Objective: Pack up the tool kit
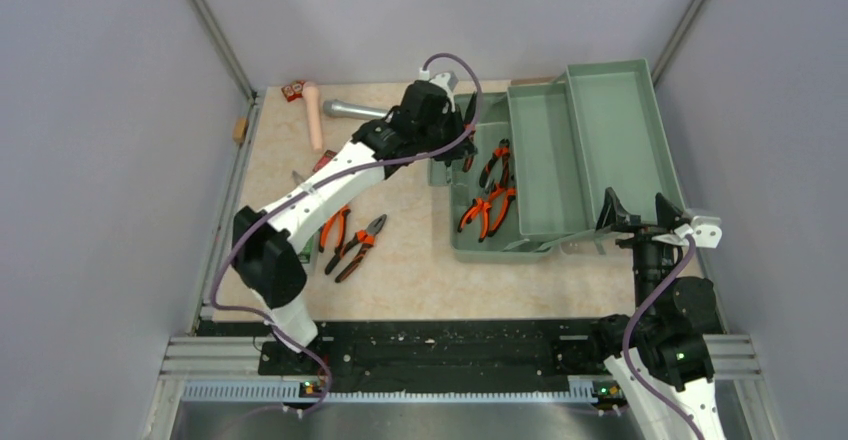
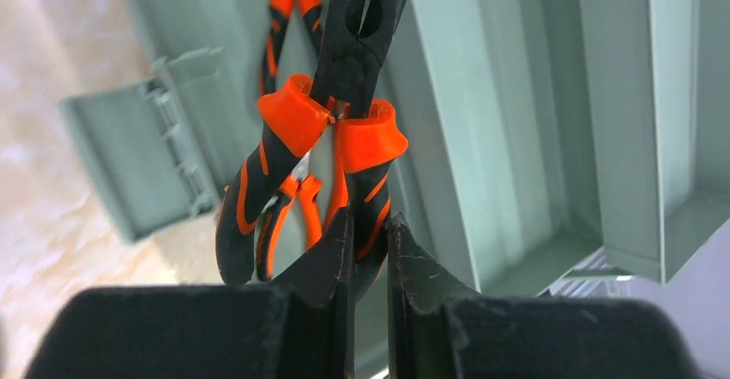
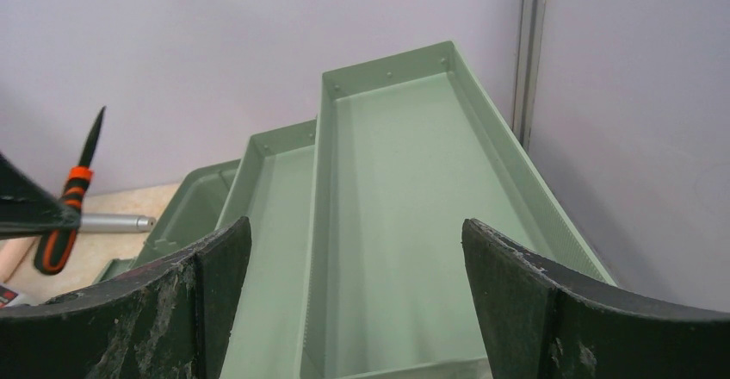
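Here the left gripper is clamped on a handle of orange-and-black-handled pliers, over the open sage-green plastic toolbox, where more pliers lie. The right gripper gapes wide beside its trays, holding nothing.

Bright, even, perhaps overhead light; faint shadows; soft-focus foreground (both wrist views).

Matt plastic toolbox (pliers handles smooth).
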Action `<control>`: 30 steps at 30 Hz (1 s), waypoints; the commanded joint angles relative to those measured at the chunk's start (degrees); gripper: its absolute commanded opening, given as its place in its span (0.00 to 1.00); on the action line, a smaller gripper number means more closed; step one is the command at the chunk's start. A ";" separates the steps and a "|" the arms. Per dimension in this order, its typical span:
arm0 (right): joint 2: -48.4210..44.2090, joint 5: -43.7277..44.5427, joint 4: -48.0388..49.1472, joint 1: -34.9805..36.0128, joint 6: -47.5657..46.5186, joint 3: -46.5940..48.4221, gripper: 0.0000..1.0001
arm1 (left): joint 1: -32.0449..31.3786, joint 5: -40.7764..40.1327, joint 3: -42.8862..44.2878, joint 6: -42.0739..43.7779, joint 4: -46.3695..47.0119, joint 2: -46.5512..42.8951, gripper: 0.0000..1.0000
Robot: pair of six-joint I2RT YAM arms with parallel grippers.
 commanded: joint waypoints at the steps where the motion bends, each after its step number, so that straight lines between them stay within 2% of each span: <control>1: -0.81 0.14 1.76 0.85 -0.52 -0.41 0.91 | 1.21 5.88 7.19 -1.29 7.72 6.72 0.00; 6: -1.02 0.05 1.67 0.84 -0.49 -0.37 0.91 | 2.54 6.96 13.74 -2.48 9.02 16.44 0.00; 13: -1.14 -0.06 1.57 0.87 -0.43 -0.34 0.91 | 3.98 8.72 20.72 -2.25 11.01 25.67 0.00; 16: -1.11 -0.14 1.59 0.86 -0.40 -0.34 0.91 | 4.73 9.28 21.95 -3.52 12.21 28.19 0.05; 17: -1.13 -0.17 1.57 0.89 -0.41 -0.34 0.91 | 4.90 9.41 22.19 -4.01 12.59 28.85 0.08; 19: -1.16 -0.12 1.62 0.86 -0.42 -0.33 0.91 | 5.11 9.52 22.80 -4.30 12.83 30.20 0.25; 24: -1.14 -0.17 1.50 0.86 -0.39 -0.30 0.91 | 5.31 9.18 22.99 -4.68 12.79 30.64 0.56; 26: -1.22 -0.12 1.50 0.83 -0.40 -0.30 0.91 | 5.26 9.18 22.63 -4.48 12.75 29.60 0.63; 30: -1.22 -0.18 1.53 0.87 -0.38 -0.34 0.91 | 5.29 7.87 19.67 -3.26 12.99 24.59 0.70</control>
